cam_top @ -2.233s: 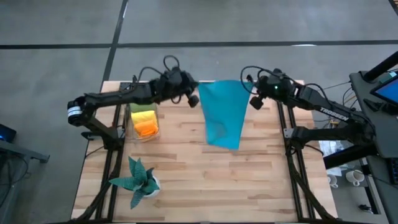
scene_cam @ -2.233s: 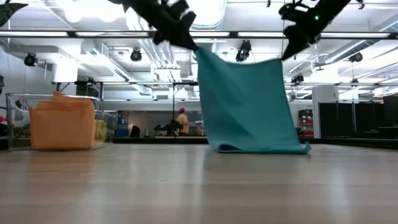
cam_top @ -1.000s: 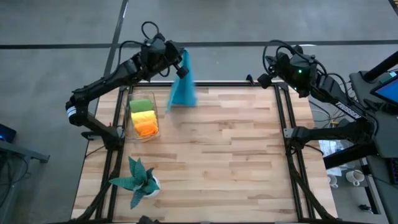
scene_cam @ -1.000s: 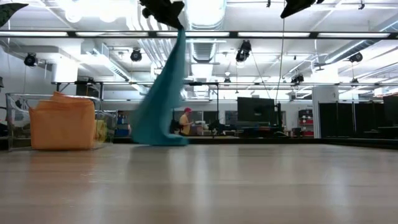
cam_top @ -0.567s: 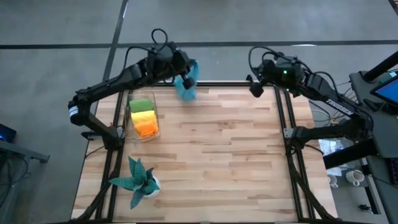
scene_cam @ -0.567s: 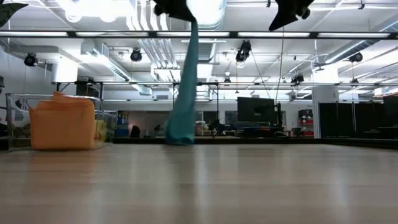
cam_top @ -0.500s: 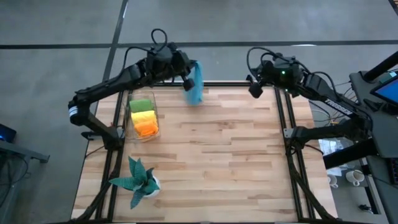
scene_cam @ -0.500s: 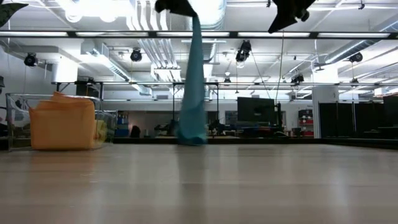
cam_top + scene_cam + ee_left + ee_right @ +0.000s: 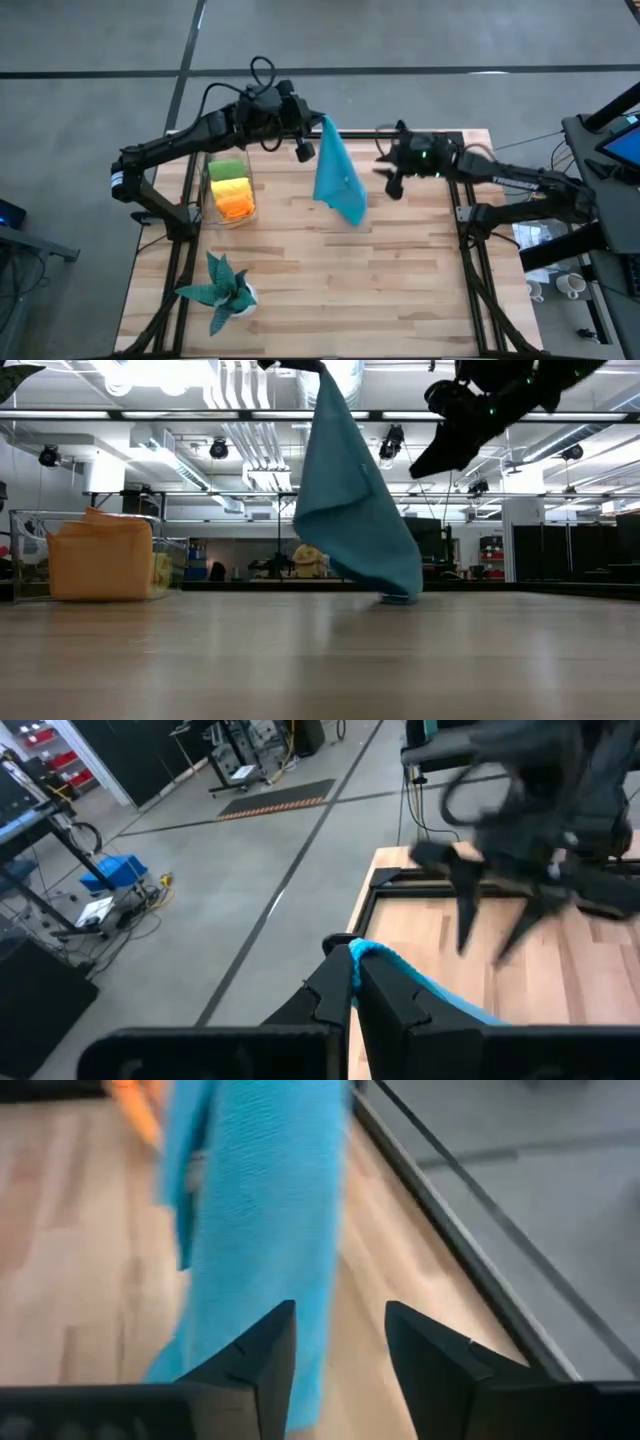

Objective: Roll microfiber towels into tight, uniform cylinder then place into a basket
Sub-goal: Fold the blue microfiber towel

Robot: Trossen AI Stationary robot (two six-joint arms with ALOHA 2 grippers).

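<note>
A bright blue microfiber towel (image 9: 337,180) hangs over the far middle of the table from my left gripper (image 9: 318,122), which is shut on its top. My right gripper (image 9: 388,177) stands open just right of the towel, tilted down toward it. In the right wrist view the towel (image 9: 265,1200) hangs ahead of the open fingers (image 9: 255,1365), and nothing is between them. The clear basket (image 9: 230,190) at the left holds lime green, yellow and orange towels. My left gripper pinches the blue towel's top corner (image 9: 372,956) between its two shut fingers, which come at it almost level from the table's far left. The towel hangs below them in loose folds, and its lowest tip (image 9: 398,597) reaches the tabletop.
A teal spiky plant in a white pot (image 9: 222,290) stands near the front left. Black frame rails (image 9: 462,215) run along the table's left and right sides. Bare wood (image 9: 350,290) lies in front of the towel.
My left gripper has lifted the towel higher over the far middle of the table. The towel has swung out and spread wider, its lower end trailing to the right. My right gripper has dropped down and moved left toward the towel, tipped downward and opened.
</note>
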